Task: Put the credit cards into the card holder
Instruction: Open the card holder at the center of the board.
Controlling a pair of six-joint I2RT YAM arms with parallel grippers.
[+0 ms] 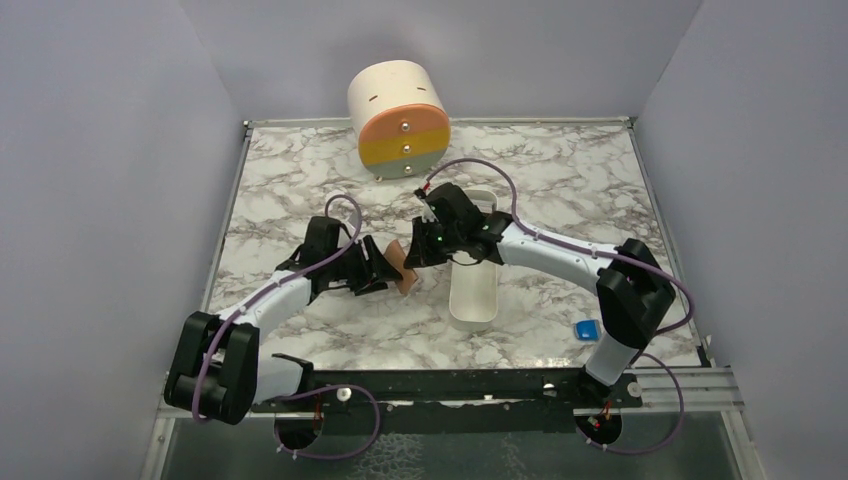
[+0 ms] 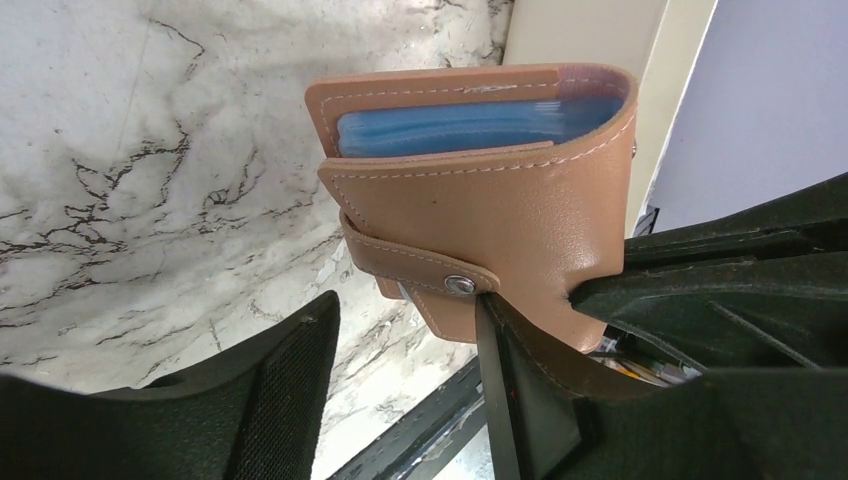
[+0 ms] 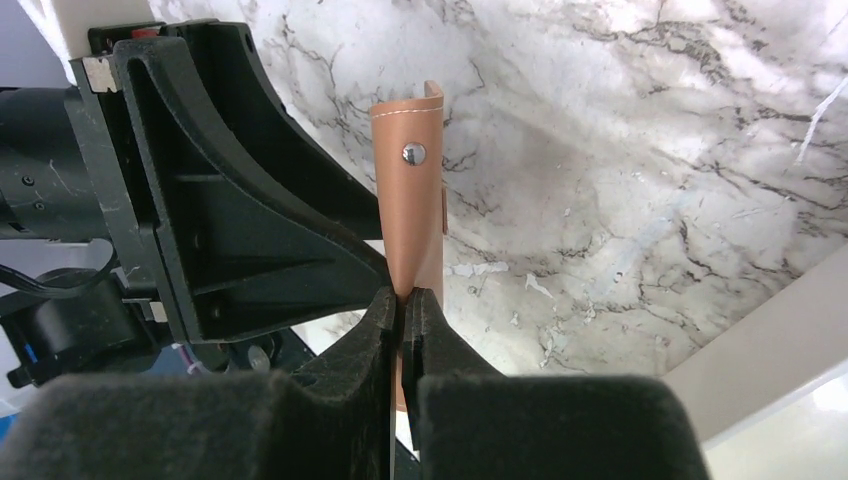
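Note:
The card holder (image 1: pixel 404 271), a tan leather wallet with a metal snap stud (image 2: pixel 459 285), is held off the marble table between both arms. My right gripper (image 3: pixel 402 297) is shut on its leather flap (image 3: pixel 410 190); the stud shows above the pinch. My left gripper (image 2: pixel 400 310) is open. Its right finger (image 2: pixel 530 400) touches the card holder's strap, and its left finger (image 2: pixel 270 400) stands apart, with marble showing in the gap. Light-blue layers (image 2: pixel 470 125) show between the covers; I cannot tell whether they are credit cards or inner faces. No loose credit cards are in view.
A long white tray (image 1: pixel 473 300) lies just right of the grippers, partly under the right arm. A cream cylinder with an orange, yellow and green front (image 1: pixel 398 120) stands at the back. A small blue block (image 1: pixel 586 329) sits near the right arm's base.

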